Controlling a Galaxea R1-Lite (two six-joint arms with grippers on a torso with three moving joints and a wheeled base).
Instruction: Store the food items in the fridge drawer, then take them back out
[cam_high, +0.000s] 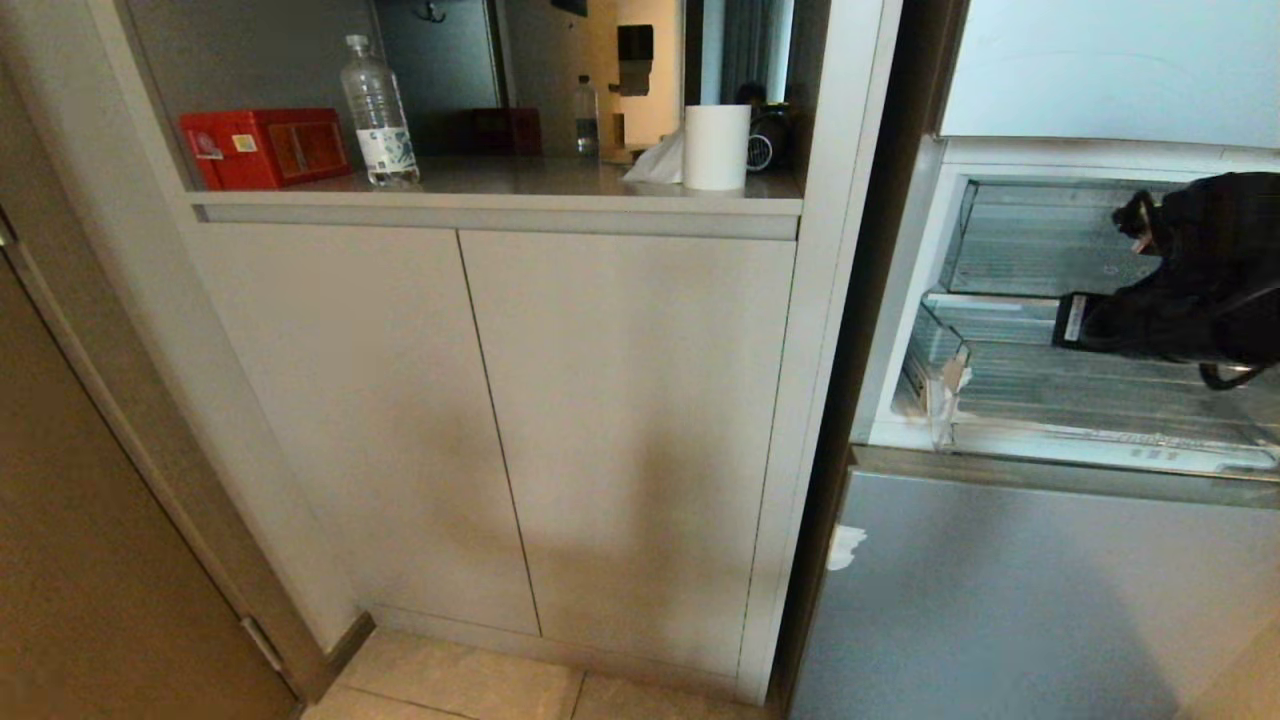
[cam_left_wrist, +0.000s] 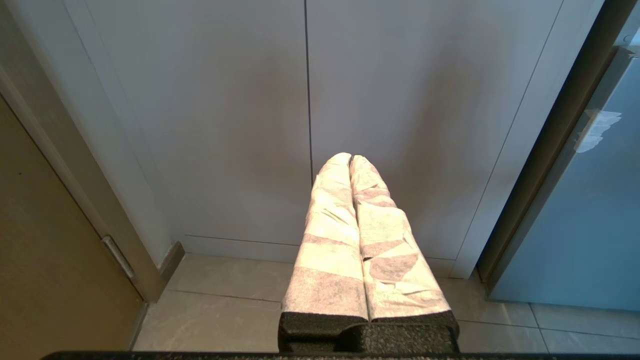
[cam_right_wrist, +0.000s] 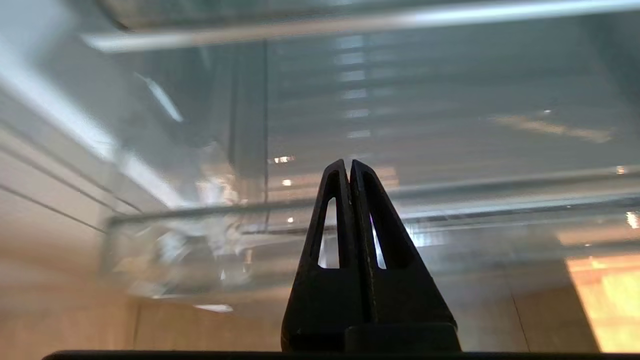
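Your right end effector (cam_right_wrist: 350, 167) has its two black fingers pressed flat together with nothing between them. In the head view the right arm (cam_high: 1190, 290) is the dark mass at the right edge of the frame, reaching into the open fridge above the clear drawer (cam_high: 1090, 430). That drawer sits pulled out at the right middle of the frame, its ribbed floor bare where you can see it and faint grey lettering on its front lip. A second clear drawer (cam_high: 1040, 240) lies just above and behind it. You will not find the red food items in either drawer in any view; part of both drawers is hidden behind the arm.

Your left end effector (cam_left_wrist: 350, 160) hangs low, its two tape-wrapped fingers closed against each other and holding nothing, pointed at the grey cabinet doors (cam_left_wrist: 310, 100) and the tiled floor (cam_left_wrist: 225, 300).

At the upper left of the head view, the bench (cam_high: 500, 185) above the cabinet carries a red box (cam_high: 265, 148), a water bottle (cam_high: 378, 112) just beside it, and a white paper roll (cam_high: 716, 146) further right
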